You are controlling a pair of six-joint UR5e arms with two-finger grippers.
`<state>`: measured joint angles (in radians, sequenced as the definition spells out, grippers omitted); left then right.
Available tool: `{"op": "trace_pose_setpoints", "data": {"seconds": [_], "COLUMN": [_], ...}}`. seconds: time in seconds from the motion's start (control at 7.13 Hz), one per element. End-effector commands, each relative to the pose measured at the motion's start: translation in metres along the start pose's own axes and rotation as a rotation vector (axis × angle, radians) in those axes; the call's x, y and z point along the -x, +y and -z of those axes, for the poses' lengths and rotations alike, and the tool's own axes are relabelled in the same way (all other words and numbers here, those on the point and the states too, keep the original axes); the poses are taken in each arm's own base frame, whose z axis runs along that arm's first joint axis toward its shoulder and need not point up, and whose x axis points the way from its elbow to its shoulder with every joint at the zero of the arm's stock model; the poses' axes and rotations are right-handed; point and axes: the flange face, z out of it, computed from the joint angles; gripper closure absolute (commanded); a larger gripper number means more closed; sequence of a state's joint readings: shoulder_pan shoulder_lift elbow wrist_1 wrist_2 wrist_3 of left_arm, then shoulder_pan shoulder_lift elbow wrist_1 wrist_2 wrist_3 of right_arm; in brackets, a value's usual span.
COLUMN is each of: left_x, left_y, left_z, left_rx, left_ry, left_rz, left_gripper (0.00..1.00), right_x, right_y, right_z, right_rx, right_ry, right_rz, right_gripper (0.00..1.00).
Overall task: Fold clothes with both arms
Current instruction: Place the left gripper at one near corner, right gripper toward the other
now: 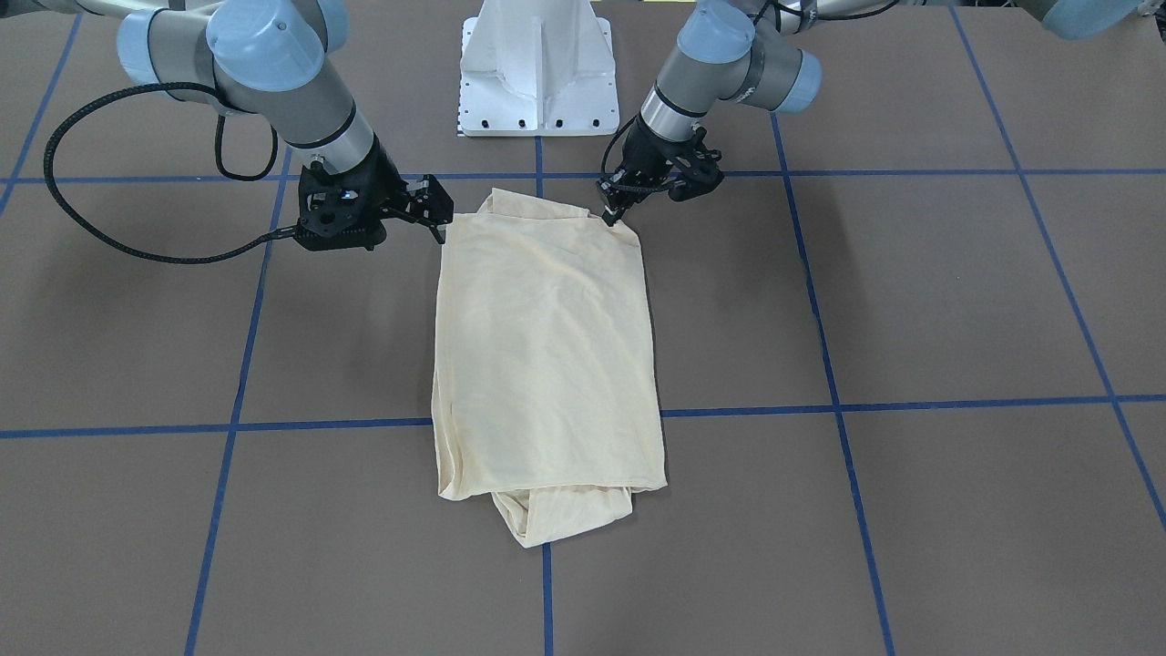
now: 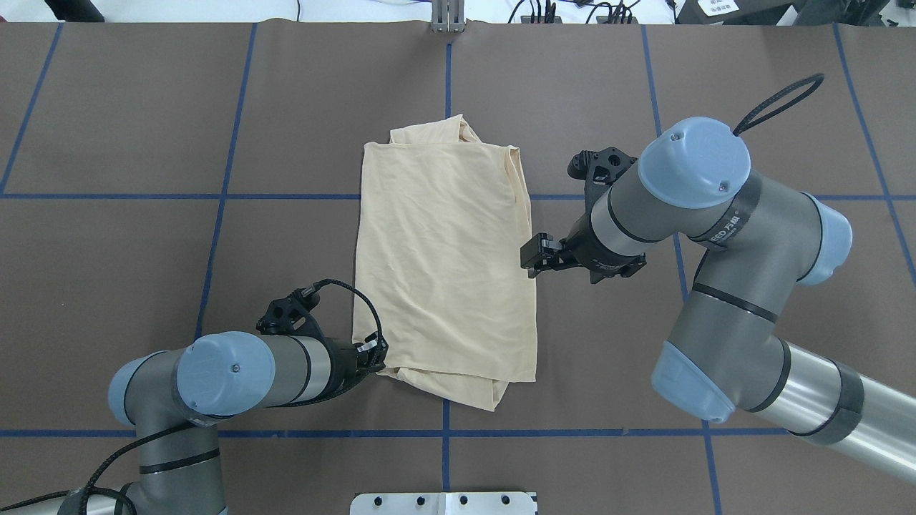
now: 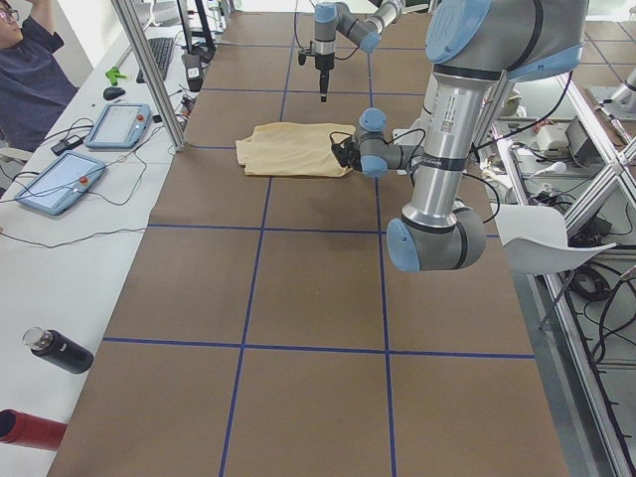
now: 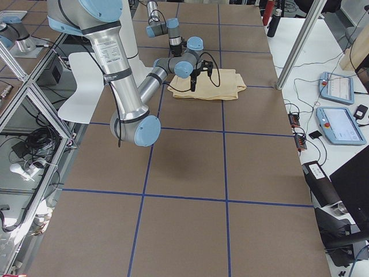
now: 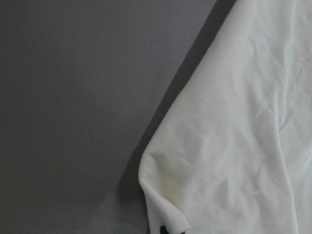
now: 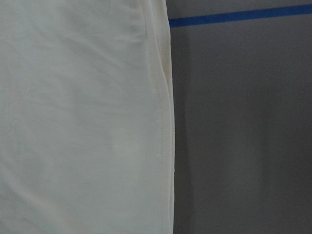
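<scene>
Shirt (image 2: pixel 444 257) mid-table (image 2: pixel 143 107), folded to broad rectangle, long axis away from base. L gripper (image 1: pixel 610 215) at near corner, jaws look closed; can't tell if cloth pinched. R gripper (image 2: pixel 527 260) open, beside opposite edge. Imo: R takes matching near corner, all layers, lift both evenly.

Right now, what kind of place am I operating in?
Most likely a robotics lab workcell: a brown table taped into a blue grid, teach pendants on a side bench, and the left arm and right arm at a shirt.
</scene>
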<state>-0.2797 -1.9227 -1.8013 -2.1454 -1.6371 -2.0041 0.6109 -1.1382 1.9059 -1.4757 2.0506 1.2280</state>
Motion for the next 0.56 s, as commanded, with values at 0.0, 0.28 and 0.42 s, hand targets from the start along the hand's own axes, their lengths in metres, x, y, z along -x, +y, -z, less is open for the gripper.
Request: {"op": "trace_pose_setpoints", "data": {"seconds": [0.0,0.28,0.42], "left_x": [-0.010,-0.011,-0.012], "left_y": [0.001,0.001,0.001], "left_z": [0.026,0.030,0.031], "left_rx": [0.039,0.041,0.041], "left_ry": [0.016,0.004,0.005], "left_rz": [-0.002,0.000,0.000], "left_gripper": [1.00,1.00,1.00], "right_x": [0.014,0.025,0.033], "right_y": [0.024,0.047,0.071], "right_z": [-0.015,-0.032,-0.050], "right_rx": [0.012,0.014,0.023], "right_ry": [0.006,0.019,0.036], "right_rz": [-0.060,-0.062,-0.087], "right_gripper": [0.00,0.00,0.00]}}
